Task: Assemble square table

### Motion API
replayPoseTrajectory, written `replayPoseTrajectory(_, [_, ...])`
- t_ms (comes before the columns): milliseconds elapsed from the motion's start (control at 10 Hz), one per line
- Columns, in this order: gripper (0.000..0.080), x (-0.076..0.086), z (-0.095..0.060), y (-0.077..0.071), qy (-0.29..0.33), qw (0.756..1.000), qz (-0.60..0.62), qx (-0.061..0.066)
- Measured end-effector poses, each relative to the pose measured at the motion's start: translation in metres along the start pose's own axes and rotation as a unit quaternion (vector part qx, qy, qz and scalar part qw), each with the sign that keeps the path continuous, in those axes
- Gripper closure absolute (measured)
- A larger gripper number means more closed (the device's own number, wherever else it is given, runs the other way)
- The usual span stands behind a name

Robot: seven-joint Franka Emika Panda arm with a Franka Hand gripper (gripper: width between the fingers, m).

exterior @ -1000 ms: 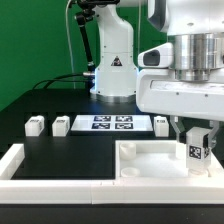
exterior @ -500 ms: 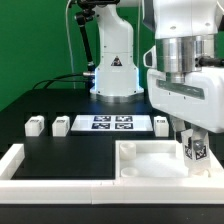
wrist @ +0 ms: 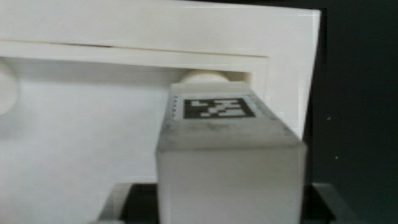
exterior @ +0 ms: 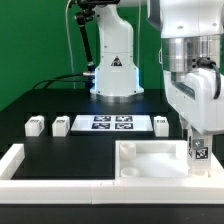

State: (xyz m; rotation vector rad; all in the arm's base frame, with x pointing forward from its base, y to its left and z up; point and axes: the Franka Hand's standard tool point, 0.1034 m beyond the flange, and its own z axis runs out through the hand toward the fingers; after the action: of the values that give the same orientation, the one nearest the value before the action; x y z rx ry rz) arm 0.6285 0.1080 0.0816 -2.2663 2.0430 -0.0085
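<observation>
The white square tabletop lies rim up at the front of the exterior view's right. My gripper is shut on a short white leg with a black-and-white tag. It holds the leg upright over the tabletop's corner on the exterior view's right. In the wrist view the leg fills the middle between my dark fingers. Its far end points at a rounded corner socket of the tabletop. I cannot tell whether leg and socket touch. Three more legs lie on the black table.
The marker board lies flat between the loose legs, in front of the arm's base. A long white low wall runs along the front and the exterior view's left of the workspace.
My wrist has turned nearly in place. The held leg has turned with it over the tabletop's corner. The loose legs have not moved.
</observation>
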Motion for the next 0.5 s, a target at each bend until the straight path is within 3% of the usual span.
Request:
replayPoseTrajectory(100, [0.0487, 0.0000, 0.0008, 0.0004, 0.000, 1.000, -0.012, -0.001])
replayPoseTrajectory(200, [0.0279, -0.0007, 0.0010, 0.0006, 0.000, 1.000, -0.017, -0.001])
replayPoseTrajectory(300, [0.0190, -0.0017, 0.0012, 0.0014, 0.009, 0.993, -0.115, -0.006])
replayPoseTrajectory(500, [0.0162, -0.0044, 0.0012, 0.0010, 0.011, 0.979, -0.202, -0.007])
